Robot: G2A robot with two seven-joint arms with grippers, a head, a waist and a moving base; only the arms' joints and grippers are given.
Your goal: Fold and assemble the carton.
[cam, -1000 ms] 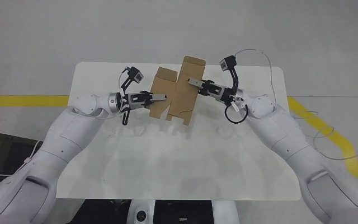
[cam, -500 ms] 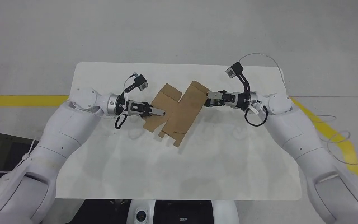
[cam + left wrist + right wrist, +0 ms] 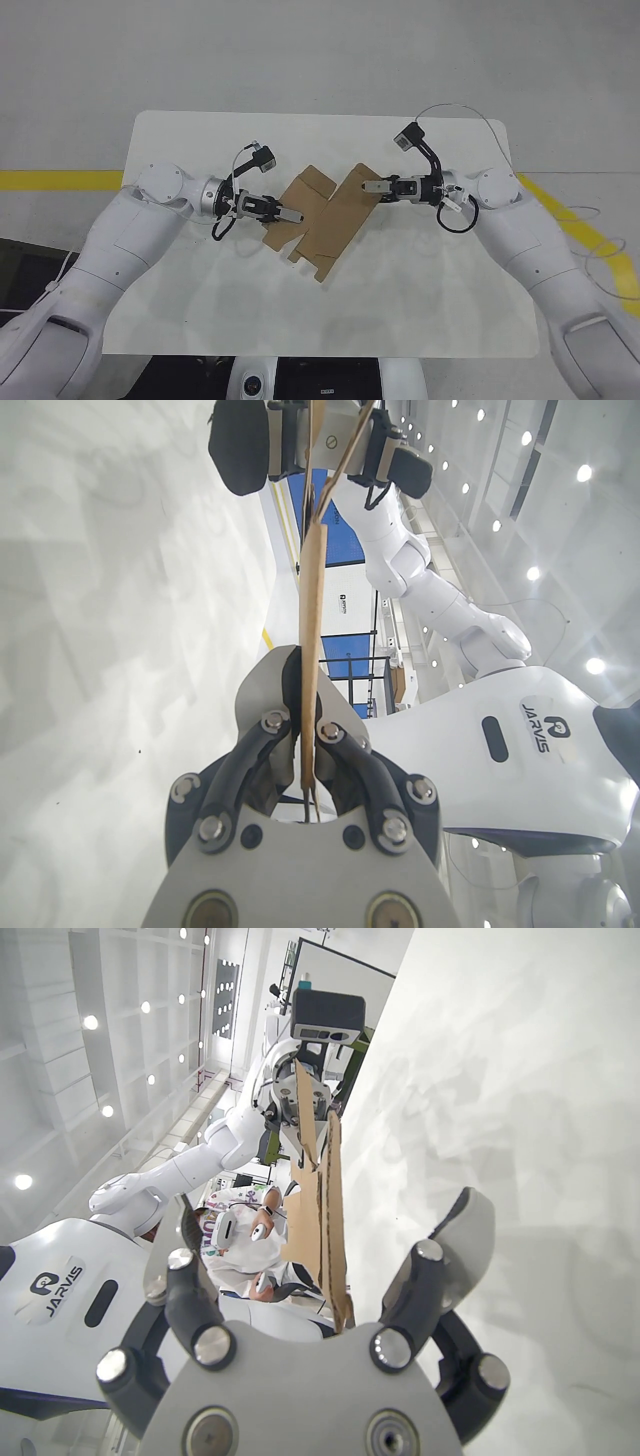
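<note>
A flat brown cardboard carton (image 3: 325, 215) hangs between my two grippers over the middle of the white table (image 3: 200, 300), partly unfolded, with flaps toward the front. My left gripper (image 3: 287, 214) is shut on the carton's left edge; in the left wrist view the fingers (image 3: 325, 700) pinch the carton (image 3: 312, 600), seen edge-on. My right gripper (image 3: 370, 186) is at the carton's far right corner. In the right wrist view that gripper (image 3: 325, 1213) stands wide open, with the carton's edge (image 3: 330, 1248) between its spread fingers and touching neither.
The table's far edge (image 3: 320, 116) is a little behind the carton. A cable (image 3: 470, 100) loops off the right arm above the table's back right corner. A yellow floor stripe (image 3: 60, 180) runs beside the table.
The carton has come toward the table's front and turned, its flaps now pointing to the front left. Both grippers followed it, the left one shifting right and nearer.
</note>
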